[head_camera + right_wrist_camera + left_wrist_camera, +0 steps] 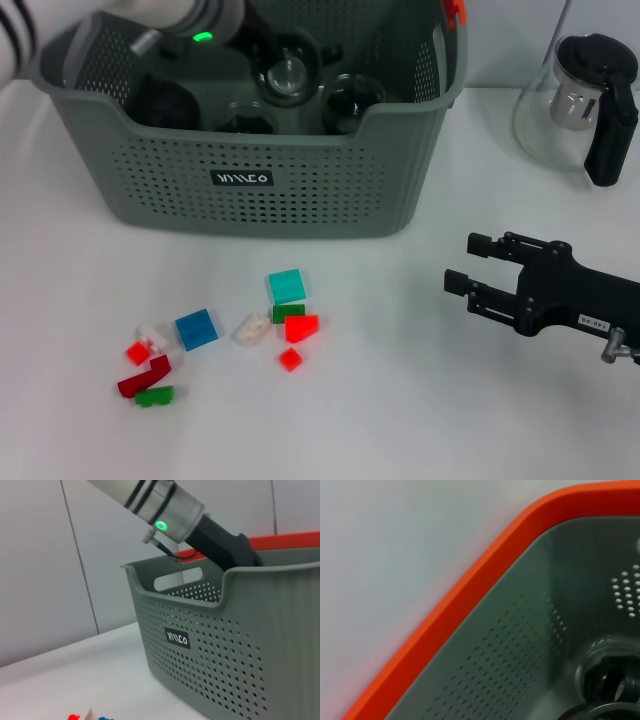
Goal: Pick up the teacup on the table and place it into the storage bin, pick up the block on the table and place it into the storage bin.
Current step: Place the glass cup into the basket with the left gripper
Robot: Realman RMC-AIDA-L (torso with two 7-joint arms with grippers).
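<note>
Head view first: my left arm (190, 25) reaches down into the bin (260, 170), which sits at the back of the tabletop (420, 400). My left claw is buried among the dark glassware in there, so I can't tell if it's wide or narrow, but it's most likely holding something. A clear cup (287, 72) shows in the middle of the bin, right by my wrist. My right claw (468, 275) hovers over the right side of the tabletop, fingers apart and holding nothing. The blocks are scattered in front of the bin: a teal one (286, 286), a blue one (196, 328), a white one (251, 329), a green one (288, 312) touching a red one (301, 327), plus small red, white and green bits toward the left. A glass teapot (580, 100) stands at the back right corner.

Left wrist view: just the bin's orange rim (470, 585), its perforated inside wall (520, 650), and some dark glass (607, 680) at the bottom.

Right wrist view: the bin (225, 650) from outside, its black label (177, 638) facing me, my left arm (170, 515) dipping in over the rim.
</note>
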